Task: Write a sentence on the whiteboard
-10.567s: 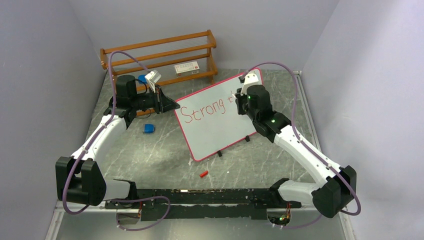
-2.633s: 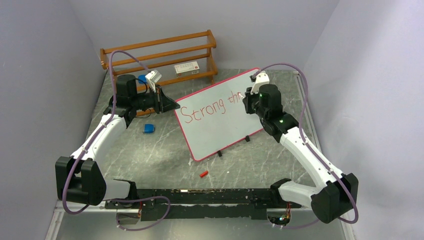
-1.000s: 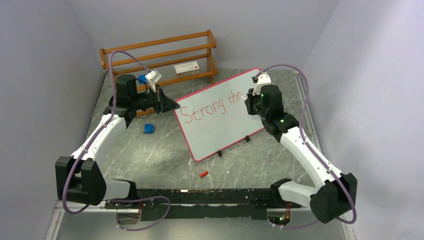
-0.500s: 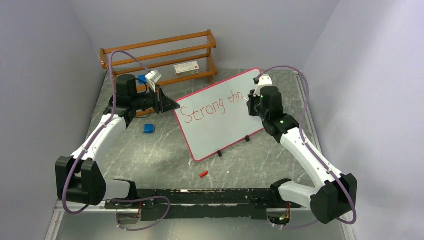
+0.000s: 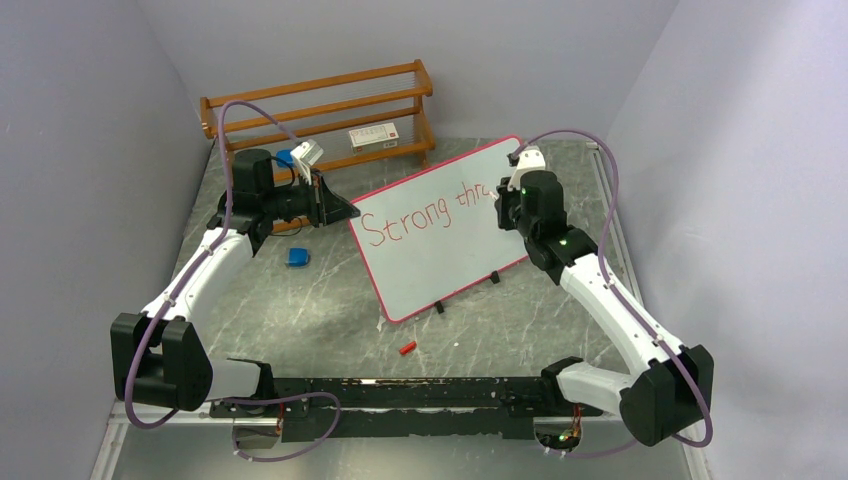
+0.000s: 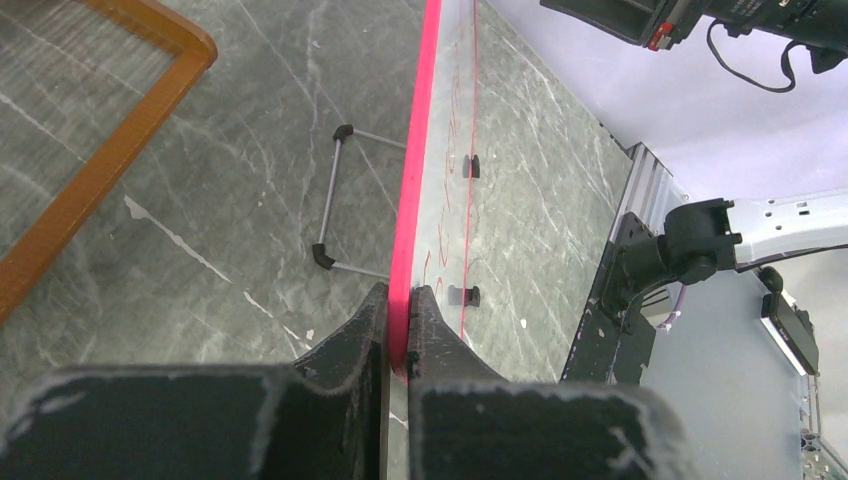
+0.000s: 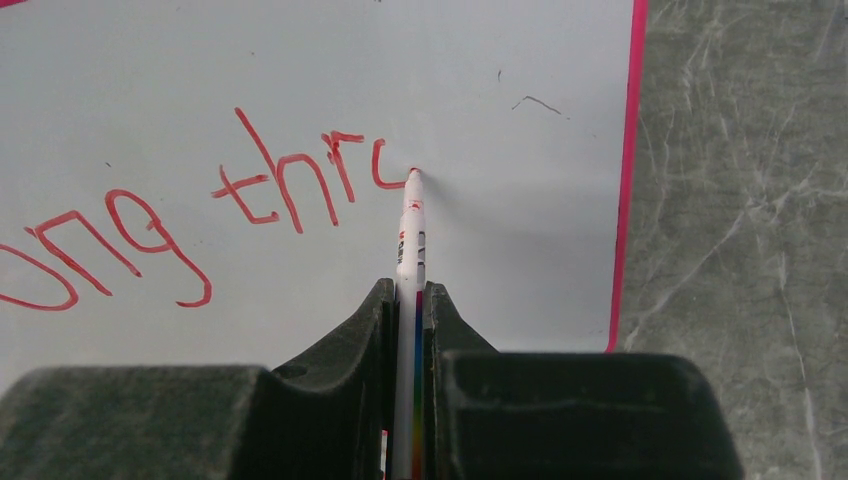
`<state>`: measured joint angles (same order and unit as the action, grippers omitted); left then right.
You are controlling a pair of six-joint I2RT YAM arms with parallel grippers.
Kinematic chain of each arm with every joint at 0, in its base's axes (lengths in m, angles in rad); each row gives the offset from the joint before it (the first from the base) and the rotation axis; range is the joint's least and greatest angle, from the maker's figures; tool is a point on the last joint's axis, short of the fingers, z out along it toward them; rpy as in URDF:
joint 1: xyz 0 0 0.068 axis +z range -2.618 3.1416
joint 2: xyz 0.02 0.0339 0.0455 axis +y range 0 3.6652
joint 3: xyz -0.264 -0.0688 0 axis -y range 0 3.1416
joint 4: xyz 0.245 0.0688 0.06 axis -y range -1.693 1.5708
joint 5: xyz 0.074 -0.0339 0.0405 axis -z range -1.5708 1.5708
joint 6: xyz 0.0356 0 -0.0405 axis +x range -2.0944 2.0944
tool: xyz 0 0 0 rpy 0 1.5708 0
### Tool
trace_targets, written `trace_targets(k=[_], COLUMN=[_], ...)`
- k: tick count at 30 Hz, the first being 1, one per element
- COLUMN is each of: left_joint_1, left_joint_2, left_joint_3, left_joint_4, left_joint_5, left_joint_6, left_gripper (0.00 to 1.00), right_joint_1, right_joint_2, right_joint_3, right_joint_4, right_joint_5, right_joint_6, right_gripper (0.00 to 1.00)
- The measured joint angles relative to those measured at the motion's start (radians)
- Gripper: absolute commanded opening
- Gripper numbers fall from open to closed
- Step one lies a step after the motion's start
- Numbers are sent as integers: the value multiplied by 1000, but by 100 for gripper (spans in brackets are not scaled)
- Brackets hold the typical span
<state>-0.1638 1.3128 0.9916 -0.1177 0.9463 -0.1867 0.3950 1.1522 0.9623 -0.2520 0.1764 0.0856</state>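
Wrist views alone show me the right gripper [image 7: 410,292] clamping a marker [image 7: 410,230], tip touching the whiteboard [image 7: 300,60] ahead; left gripper [image 6: 398,300] pinches its rim.

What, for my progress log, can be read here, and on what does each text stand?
"Strong thr" and a half-drawn letter: red lettering on the whiteboard.
Label of the small box on the wooden rack: too small to read.
Print on the marker: too blurred to read.
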Motion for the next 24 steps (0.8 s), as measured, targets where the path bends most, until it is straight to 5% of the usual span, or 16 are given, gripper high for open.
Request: trace_targets(k=[24], left_joint_1=[0], left_joint_2=[0], left_joint_3=[0], left_joint_4=[0], left_joint_5=[0], left_joint_6=[0], left_gripper=[5], right_joint_1=[-1], right_joint_2=[9], right_joint_3=[25], right_joint_4=[21], right_joint_5=[-54], right_joint_6=[-1], right_gripper=[0])
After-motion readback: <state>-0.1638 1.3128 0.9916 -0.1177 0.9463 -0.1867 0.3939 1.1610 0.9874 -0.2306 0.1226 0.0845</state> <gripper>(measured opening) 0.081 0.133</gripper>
